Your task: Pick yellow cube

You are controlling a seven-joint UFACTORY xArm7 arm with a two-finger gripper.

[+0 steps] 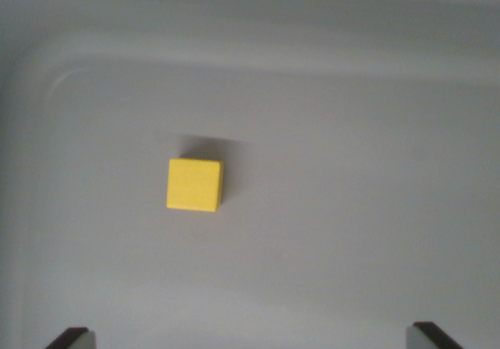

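You are hovering the wide-open, empty gripper (248,337) over the yellow cube (194,184) sitting near a corner of the tray (375,208); shifting left, then descending, seems next

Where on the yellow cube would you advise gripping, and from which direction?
Probably from straight above: the yellow cube lies flat in the grey tray, edges square to the wrist view. Close the hand on its left and right faces.

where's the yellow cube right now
In the wrist view, the yellow cube sits alone on the grey tray floor, left of centre, above and between the fingertips.
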